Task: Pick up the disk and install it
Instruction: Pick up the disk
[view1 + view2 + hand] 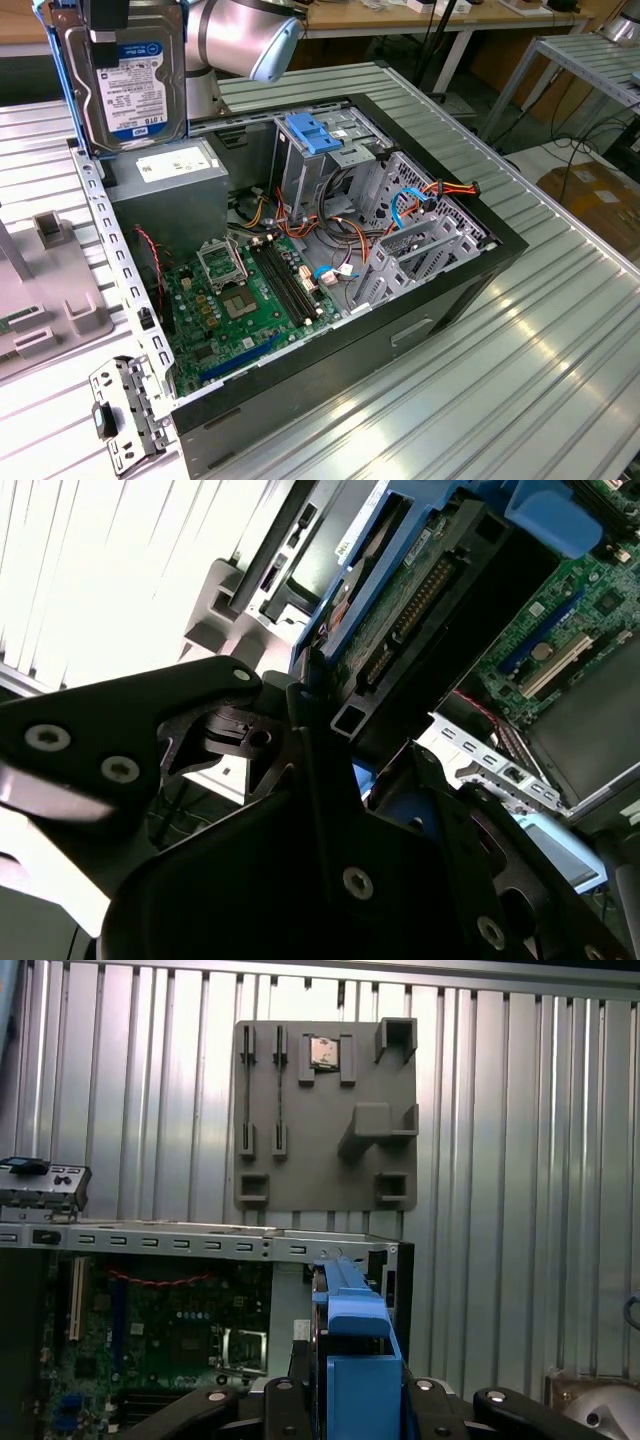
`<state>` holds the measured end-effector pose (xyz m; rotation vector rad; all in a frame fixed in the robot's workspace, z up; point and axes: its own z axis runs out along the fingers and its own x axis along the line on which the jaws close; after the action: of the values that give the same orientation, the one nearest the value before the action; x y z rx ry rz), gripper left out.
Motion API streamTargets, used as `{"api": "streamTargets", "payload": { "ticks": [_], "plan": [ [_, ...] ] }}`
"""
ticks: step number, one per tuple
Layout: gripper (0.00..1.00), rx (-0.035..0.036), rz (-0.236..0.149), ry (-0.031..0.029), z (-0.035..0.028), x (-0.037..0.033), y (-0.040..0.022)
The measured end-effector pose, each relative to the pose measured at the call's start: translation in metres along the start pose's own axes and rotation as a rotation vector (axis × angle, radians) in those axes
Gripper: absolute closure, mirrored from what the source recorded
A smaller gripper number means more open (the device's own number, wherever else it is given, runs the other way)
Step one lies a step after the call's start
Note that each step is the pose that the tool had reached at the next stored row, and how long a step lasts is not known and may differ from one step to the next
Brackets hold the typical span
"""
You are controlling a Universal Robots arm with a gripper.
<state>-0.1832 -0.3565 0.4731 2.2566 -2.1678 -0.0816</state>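
upright disk (125, 75), white blue-banded label, blue rails

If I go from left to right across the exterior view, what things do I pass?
The disk, held up in the air → blue latch → perforated metal frame → cardboard box.

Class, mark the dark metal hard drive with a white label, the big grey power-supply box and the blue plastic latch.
dark metal hard drive (130, 85), exterior view, on its white label.
grey power-supply box (165, 215), exterior view, on its side face.
blue plastic latch (312, 135), exterior view, on its middle.
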Motion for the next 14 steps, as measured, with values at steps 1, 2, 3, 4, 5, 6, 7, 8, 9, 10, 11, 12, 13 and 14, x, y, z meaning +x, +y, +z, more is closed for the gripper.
{"api": "streamTargets", "payload": {
  "ticks": [1, 2, 3, 4, 5, 6, 7, 8, 9, 10, 11, 12, 13, 14],
  "plan": [
    [0.63, 0.0000, 0.000, 0.0000, 0.0000, 0.0009, -0.0004],
    [0.63, 0.0000, 0.000, 0.0000, 0.0000, 0.0013, -0.0006],
    [0.63, 0.0000, 0.000, 0.0000, 0.0000, 0.0021, -0.0009],
    [0.63, 0.0000, 0.000, 0.0000, 0.0000, 0.0031, -0.0013],
    [0.63, 0.0000, 0.000, 0.0000, 0.0000, 0.0036, -0.0015],
    [0.63, 0.0000, 0.000, 0.0000, 0.0000, 0.0041, -0.0017],
    [0.63, 0.0000, 0.000, 0.0000, 0.0000, 0.0054, -0.0023],
    [0.63, 0.0000, 0.000, 0.0001, 0.0000, 0.0059, -0.0025],
    [0.63, 0.0000, 0.000, -0.0001, 0.0001, 0.0065, -0.0027],
    [0.63, 0.0000, 0.000, 0.0000, 0.0000, 0.0071, -0.0029],
    [0.63, 0.0000, 0.000, 0.0000, 0.0000, 0.0075, -0.0031],
    [0.63, 0.0000, 0.000, 0.0000, 0.0001, 0.0088, -0.0036],
    [0.63, 0.0000, 0.000, 0.0000, 0.0001, 0.0097, -0.0039],
    [0.63, 0.0000, 0.000, 0.0000, 0.0000, 0.0110, -0.0043]
  ]
}}
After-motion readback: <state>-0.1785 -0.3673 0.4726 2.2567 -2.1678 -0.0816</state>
